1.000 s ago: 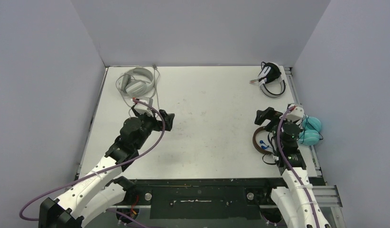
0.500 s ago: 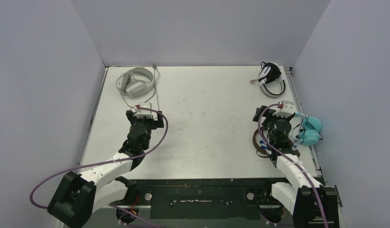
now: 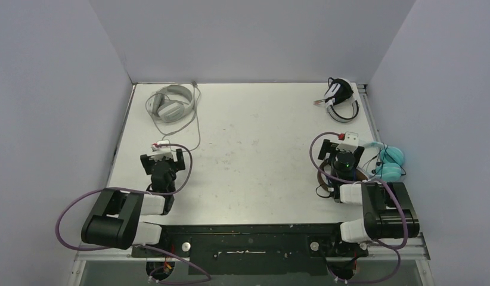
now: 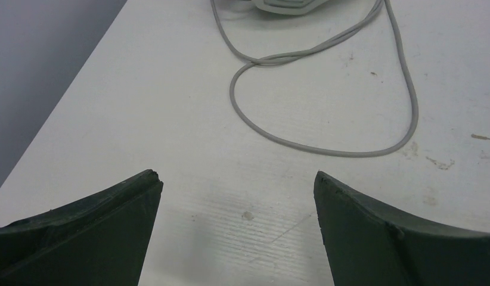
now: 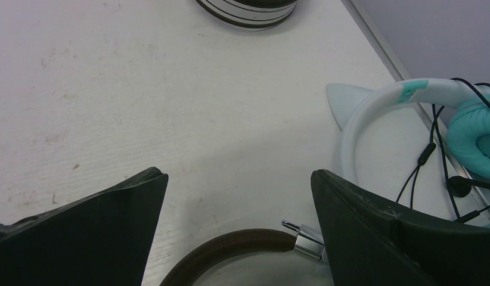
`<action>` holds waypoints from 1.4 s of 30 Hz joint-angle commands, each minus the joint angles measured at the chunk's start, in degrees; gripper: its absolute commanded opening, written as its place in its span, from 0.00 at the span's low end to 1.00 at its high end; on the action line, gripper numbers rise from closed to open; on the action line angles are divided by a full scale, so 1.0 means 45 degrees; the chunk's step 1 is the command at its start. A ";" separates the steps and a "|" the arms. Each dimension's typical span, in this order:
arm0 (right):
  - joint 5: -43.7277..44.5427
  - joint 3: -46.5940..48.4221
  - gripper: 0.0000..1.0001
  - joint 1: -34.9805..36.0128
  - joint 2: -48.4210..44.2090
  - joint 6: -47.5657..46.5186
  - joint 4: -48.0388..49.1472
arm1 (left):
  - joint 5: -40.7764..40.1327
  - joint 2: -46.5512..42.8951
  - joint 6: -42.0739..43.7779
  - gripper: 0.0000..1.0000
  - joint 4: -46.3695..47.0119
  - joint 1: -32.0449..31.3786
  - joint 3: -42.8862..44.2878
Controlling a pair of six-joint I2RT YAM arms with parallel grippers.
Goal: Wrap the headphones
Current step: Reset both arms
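Observation:
The pale grey headphones [image 3: 170,104] lie at the far left, and their grey cable [image 4: 326,101] loops on the table ahead of my left gripper [image 4: 238,185]. That gripper is open and empty, low over bare table [image 3: 163,158]. The brown headphones' band [image 5: 230,250] lies between and just below the open fingers of my right gripper [image 5: 239,196], mostly hidden under that arm in the top view [image 3: 322,176]. The light teal headphones [image 3: 390,164] with a white band [image 5: 374,113] lie to its right. The black-and-white headphones [image 3: 341,98] sit at the far right.
The table's right edge [image 5: 380,42] runs close beside the teal headset, whose thin black cable [image 5: 421,161] lies by my right finger. The left edge [image 4: 81,77] is near my left gripper. Grey walls close in the table on three sides.
Both arms have come down lower over the table. My left gripper has drawn away from the grey headphones and turned to face them. My right gripper has dropped over the brown band.

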 commanded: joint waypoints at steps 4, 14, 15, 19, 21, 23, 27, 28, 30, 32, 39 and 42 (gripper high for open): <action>0.0268 -0.0133 0.99 0.0249 0.2704 -0.0573 0.4747 | 0.2575 0.2075 -0.0264 0.97 0.3141 0.1071 0.0328; 0.1182 0.0146 1.00 0.0797 0.3090 -0.0750 0.4552 | 0.1988 0.3704 -0.0490 0.95 0.3616 0.1258 0.0932; 0.1124 0.0149 1.00 0.0781 0.3101 -0.0743 0.4573 | 0.1996 0.3726 -0.0507 0.96 0.3125 0.1253 0.1166; 0.1032 0.0157 1.00 0.0742 0.3100 -0.0720 0.4538 | 0.1988 0.3720 -0.0492 0.97 0.2932 0.1258 0.1340; 0.1032 0.0159 1.00 0.0749 0.3088 -0.0720 0.4524 | 0.1989 0.3728 -0.0500 0.97 0.2966 0.1254 0.1330; 0.1031 0.0157 1.00 0.0741 0.3078 -0.0724 0.4540 | 0.1986 0.3740 -0.0482 0.97 0.2979 0.1248 0.1330; 0.1012 0.0169 1.00 0.0721 0.3079 -0.0720 0.4521 | 0.1977 0.3737 -0.0402 0.97 0.2975 0.1241 0.1302; 0.0997 0.0169 1.00 0.0717 0.3083 -0.0719 0.4521 | 0.2004 0.3735 -0.0386 0.97 0.2986 0.1217 0.1309; 0.1008 0.0169 1.00 0.0712 0.3078 -0.0704 0.4521 | 0.2081 0.3729 -0.0384 0.97 0.2972 0.1218 0.1349; 0.0974 0.0169 1.00 0.0725 0.3088 -0.0702 0.4505 | 0.2085 0.3731 -0.0403 0.97 0.2941 0.1219 0.1350; 0.0964 0.0169 1.00 0.0692 0.3085 -0.0700 0.4501 | 0.2086 0.3730 -0.0404 0.97 0.2944 0.1219 0.1350; 0.0934 0.0169 1.00 0.0693 0.3078 -0.0700 0.4491 | 0.2108 0.3756 -0.0400 0.97 0.2925 0.1221 0.1383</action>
